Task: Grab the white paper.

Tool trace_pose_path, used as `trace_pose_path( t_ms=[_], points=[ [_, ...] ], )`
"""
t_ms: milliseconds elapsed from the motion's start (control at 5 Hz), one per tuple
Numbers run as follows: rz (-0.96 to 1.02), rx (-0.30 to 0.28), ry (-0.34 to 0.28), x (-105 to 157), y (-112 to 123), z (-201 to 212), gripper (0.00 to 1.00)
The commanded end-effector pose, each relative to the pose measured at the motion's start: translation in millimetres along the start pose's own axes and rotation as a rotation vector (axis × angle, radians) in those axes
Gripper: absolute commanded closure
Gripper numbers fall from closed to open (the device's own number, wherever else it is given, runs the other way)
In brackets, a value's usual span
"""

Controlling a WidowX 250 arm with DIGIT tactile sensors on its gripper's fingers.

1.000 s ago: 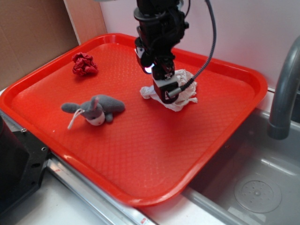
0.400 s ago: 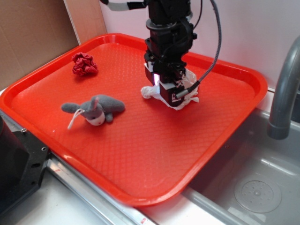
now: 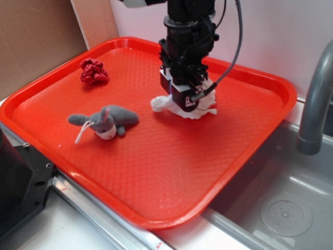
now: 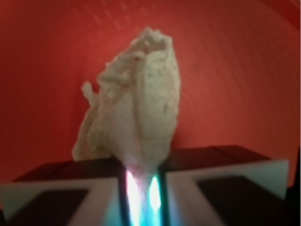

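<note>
- hand [image 3: 183, 102] is clamped tight on the white paper [image 3: 159, 103], middle of the red tray [image 3: 156, 172], upper centre of frame
- no readable writing or labels anywhere

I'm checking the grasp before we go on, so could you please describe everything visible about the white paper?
The white paper is a crumpled, lumpy wad of thin, wrinkled tissue-like paper with a small pointed tail toward the right. It sits near the back middle of the red tray. The gripper is down on it, and the wrist view shows the fingers closed, pinching its near end.
</note>
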State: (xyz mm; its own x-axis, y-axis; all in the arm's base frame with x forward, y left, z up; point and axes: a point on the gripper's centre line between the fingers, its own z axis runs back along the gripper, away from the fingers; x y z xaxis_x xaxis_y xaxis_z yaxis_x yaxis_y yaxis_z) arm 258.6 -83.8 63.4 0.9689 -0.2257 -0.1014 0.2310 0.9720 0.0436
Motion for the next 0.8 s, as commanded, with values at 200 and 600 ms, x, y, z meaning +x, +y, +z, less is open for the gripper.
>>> trace_pose_path(
  t_ms=[200, 600],
  points=[
    [0.571, 0.12, -0.012, -70, 83, 163, 1.0],
    [0.682, 0.1, -0.142, -108, 111, 221, 1.0]
  ],
)
